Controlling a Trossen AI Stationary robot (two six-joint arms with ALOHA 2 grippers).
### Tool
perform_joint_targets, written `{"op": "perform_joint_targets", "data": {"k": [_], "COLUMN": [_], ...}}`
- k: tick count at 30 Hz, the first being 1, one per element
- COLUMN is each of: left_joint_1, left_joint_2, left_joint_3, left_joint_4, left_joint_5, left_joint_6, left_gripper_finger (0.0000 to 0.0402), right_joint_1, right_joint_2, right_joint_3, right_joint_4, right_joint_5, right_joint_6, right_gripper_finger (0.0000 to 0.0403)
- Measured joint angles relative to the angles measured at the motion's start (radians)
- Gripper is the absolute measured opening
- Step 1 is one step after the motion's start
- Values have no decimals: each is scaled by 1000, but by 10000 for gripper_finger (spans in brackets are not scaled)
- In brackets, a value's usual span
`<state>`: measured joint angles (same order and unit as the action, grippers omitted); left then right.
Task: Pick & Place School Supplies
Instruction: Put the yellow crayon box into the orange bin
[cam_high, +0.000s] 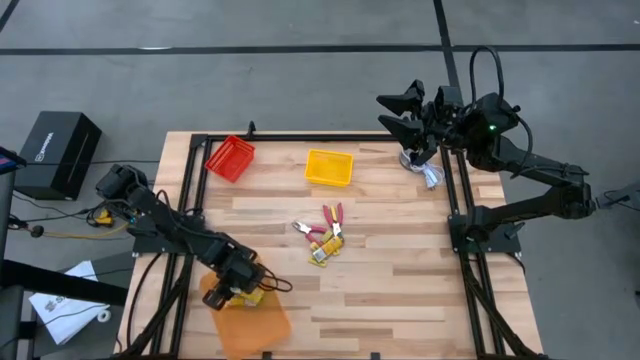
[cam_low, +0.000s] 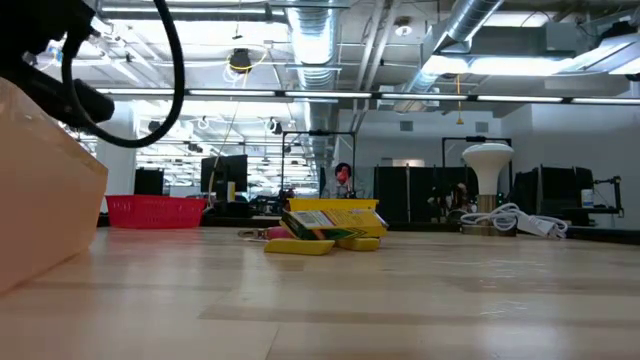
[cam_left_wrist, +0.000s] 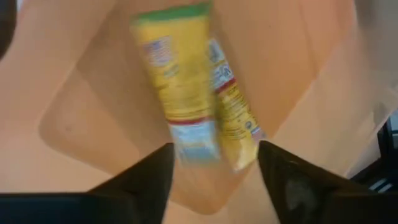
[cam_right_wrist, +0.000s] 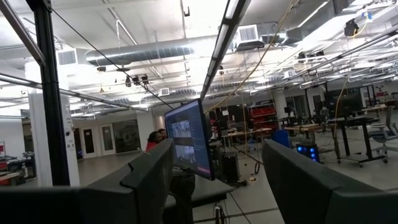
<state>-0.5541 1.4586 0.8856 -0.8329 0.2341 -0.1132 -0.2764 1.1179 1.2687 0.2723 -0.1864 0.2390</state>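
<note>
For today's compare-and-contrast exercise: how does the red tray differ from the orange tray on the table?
The red tray sits at the table's far side, clear of both arms; the orange tray sits at the near edge, with the left gripper over it. The red tray looks smaller and has latticed walls; the orange tray is bigger with smooth walls. Nothing shows inside the red tray; the left wrist view shows yellow packs over the orange one. Both are open-topped containers.

A large open-plan robotics lab or workshop: exposed ceiling ducts (cam_low: 320, 40), strip lighting, rows of monitors (cam_right_wrist: 189, 138) and workbenches, possibly people seated far behind the wooden table (cam_high: 400, 260).
</note>
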Motion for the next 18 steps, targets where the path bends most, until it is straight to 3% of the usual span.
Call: {"op": "perform_joint_targets", "data": {"k": [3,6,11,18], "left_joint_1": [0,0,42,236], "left_joint_2": [0,-2,-55,-203], "left_joint_3": [0,0,6,13], "left_joint_4": [-1,-3,-3,61], "left_joint_5": [37,67,77,32], "left_joint_6": [-5,-42,-87,-120], "left_gripper_finger": [273,282,262,223], "right_joint_1": [0,0,-2,-2], "right_joint_2": [0,0,0,0], "right_joint_3": [0,0,0,0], "right_joint_4": [0,0,20,76], "right_joint_5": [0,0,0,0], "right_joint_6": [0,0,-1,-4], "right_gripper_finger": [235,235,235,235]}}
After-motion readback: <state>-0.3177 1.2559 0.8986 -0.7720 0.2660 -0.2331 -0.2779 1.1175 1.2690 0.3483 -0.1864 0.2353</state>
